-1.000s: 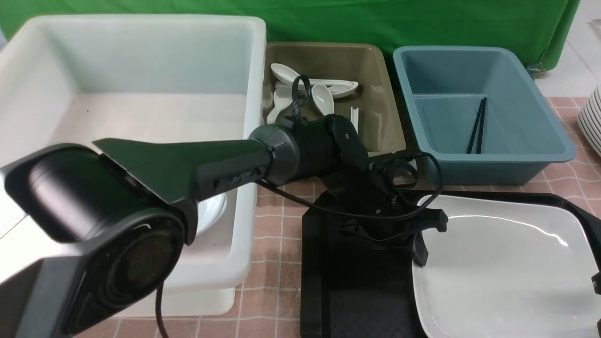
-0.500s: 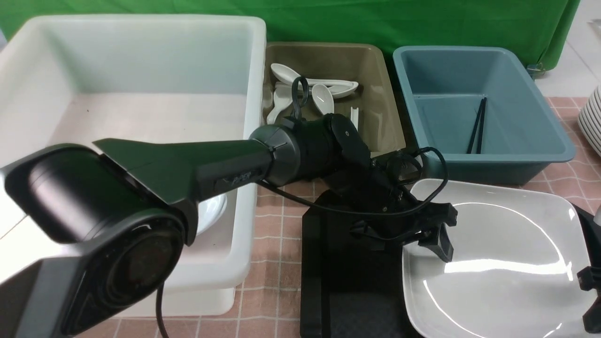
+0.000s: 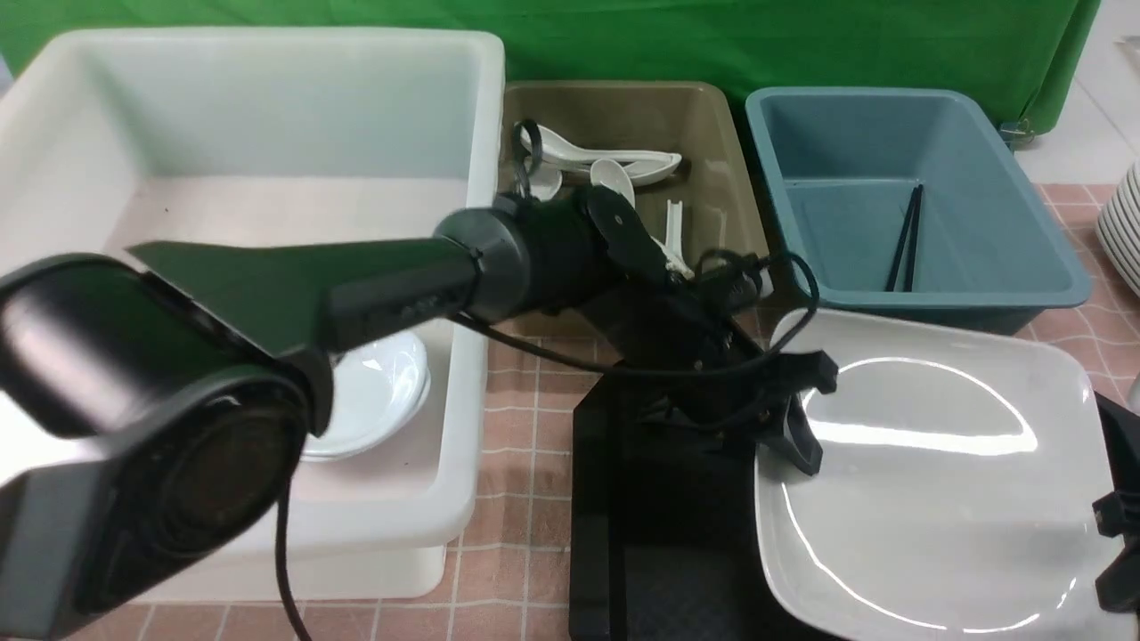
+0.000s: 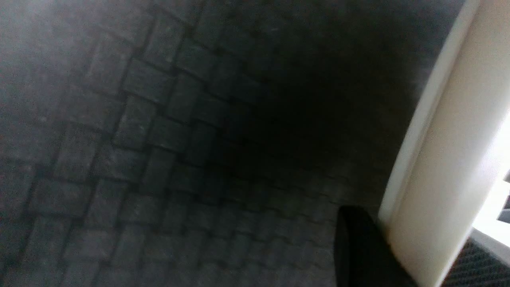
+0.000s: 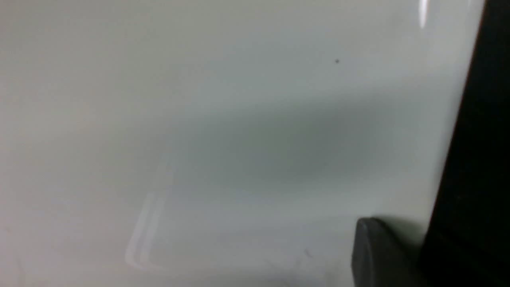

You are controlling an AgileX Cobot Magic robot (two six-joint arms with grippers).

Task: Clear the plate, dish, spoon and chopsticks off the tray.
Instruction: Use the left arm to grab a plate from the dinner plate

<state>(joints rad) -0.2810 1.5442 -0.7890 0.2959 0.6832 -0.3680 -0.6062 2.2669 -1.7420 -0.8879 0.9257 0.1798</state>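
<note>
Our left gripper [image 3: 800,434] pinches the plate [image 3: 935,507] at its left rim, our right gripper [image 3: 1119,552] opposite. It hangs above the tray [image 3: 641,534].

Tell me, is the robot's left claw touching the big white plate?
Touching. The left wrist view shows a dark finger of the left gripper pressed against the rim of the plate, with no gap.

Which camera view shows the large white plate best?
The front view: the plate shows nearly whole there, above the tray. The left wrist view shows only its rim; the right wrist view only a close patch of its glossy surface.
</note>
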